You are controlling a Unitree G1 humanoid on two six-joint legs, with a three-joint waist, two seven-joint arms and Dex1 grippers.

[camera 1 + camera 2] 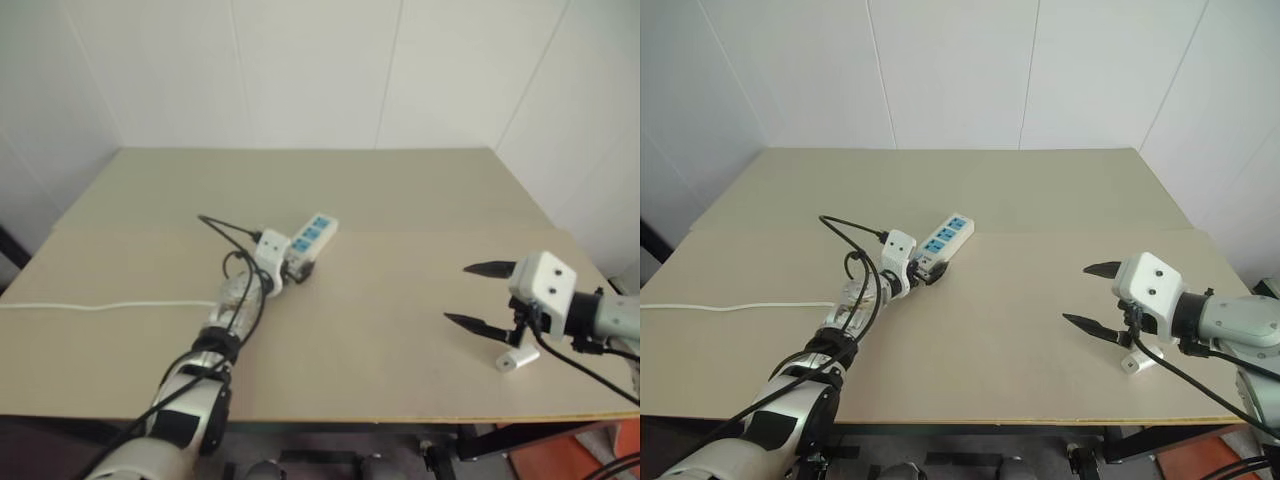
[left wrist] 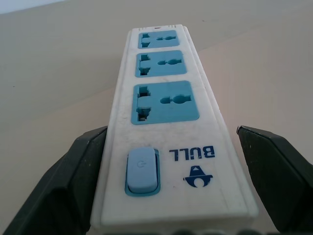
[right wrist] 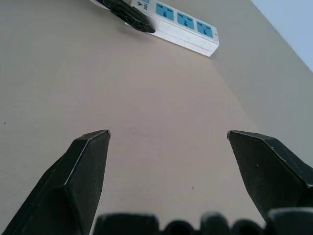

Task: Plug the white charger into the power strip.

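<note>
**Left hand straddled the switch end of the power strip; charger lay beneath the right hand**

No container stood on the tabletop (image 1: 400,200); the nearest to one were the power strip's three blue sockets, and all three were vacant, with nothing plugged in.

The power strip (image 2: 166,122) lay flat near the middle of the tabletop, running away from the left hand (image 1: 290,266) at a slant toward the far right. The left hand sat at the strip's near end, where the blue switch (image 2: 142,171) and the printed brand mark were. Its two black fingers (image 2: 73,181) stood spread, one on each side of the strip's body. The finger on one side appeared to lie against or just beside the strip's edge, while the other stood apart from it with bare tabletop showing between, so the hand was released rather than clenched. The three sockets lay beyond the fingertips, in a row leading away from the hand.

The white charger (image 1: 517,359) lay on the tabletop near the front right edge, well apart from the strip. The right hand (image 1: 475,296) hung above the tabletop with its fingers (image 3: 83,171) spread wide and nothing between them. The charger rested just below and behind that hand, under its white housing, not between the fingers. A thin white cord (image 1: 100,306) ran across the tabletop on the left.
</note>
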